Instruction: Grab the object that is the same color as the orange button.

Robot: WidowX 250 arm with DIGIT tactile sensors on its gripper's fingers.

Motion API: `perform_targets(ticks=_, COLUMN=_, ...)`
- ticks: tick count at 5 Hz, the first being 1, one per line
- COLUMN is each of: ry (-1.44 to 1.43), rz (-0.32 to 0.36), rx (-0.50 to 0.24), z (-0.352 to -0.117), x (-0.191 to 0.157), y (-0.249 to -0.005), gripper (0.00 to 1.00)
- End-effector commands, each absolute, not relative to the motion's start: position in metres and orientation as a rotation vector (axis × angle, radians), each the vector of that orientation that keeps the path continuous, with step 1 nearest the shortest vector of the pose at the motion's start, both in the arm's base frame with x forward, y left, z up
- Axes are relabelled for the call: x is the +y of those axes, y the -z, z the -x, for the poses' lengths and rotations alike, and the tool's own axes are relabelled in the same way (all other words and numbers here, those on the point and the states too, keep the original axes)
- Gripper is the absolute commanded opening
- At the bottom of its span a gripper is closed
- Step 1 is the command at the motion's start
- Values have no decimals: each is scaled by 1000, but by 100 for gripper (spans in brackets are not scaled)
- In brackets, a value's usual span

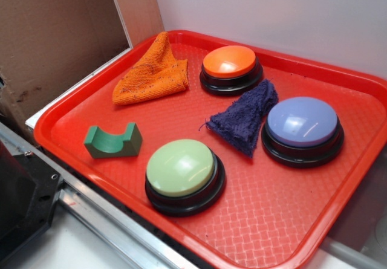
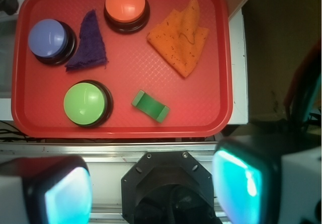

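So the red tray point(image 1: 72, 109) has everything laid out on it. The orange cloth point(image 1: 151, 72) sits in a far corner of the tray in the exterior view, bunched into a rough triangle, just beside the orange button point(image 1: 230, 66) but not touching it. A dark purple cloth point(image 1: 243, 116) lies between the orange button and the lavender-blue button point(image 1: 302, 127), right up against the blue one. The pale green button point(image 1: 183, 173) is nearer the front edge, with a small green block point(image 1: 112, 141) off to its side. In the wrist view the hand point(image 2: 153, 191) hangs back off the tray, above the metal rail, fingers point(image 2: 239, 181) spread wide apart and holding nothing.
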State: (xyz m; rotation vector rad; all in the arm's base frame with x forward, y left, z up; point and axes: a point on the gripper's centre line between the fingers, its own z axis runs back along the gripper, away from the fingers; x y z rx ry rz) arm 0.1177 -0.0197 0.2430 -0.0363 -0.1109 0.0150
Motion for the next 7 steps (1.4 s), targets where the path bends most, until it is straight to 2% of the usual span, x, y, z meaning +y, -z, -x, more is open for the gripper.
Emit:
perform_targets(ticks=1, ry=-15, rz=36, rx=-111, z=-118, x=-20, y=-243, gripper=100)
perform_targets(ticks=3, ry=-68, rz=10, rx=-92, z=-167, x=-2, y=-235, gripper=100)
perform_targets(ticks=5, ry=-68, rz=-66, rx=1, z=-237, x=29, y=-187, gripper=100)
perform_targets(ticks=6, ry=-60, rz=-91, rx=53, z=-255, x=37, y=-161, gripper=100)
perform_targets(ticks=7, ry=-75, rz=-153, rx=136, z=-265, x=56, y=-123, gripper=100)
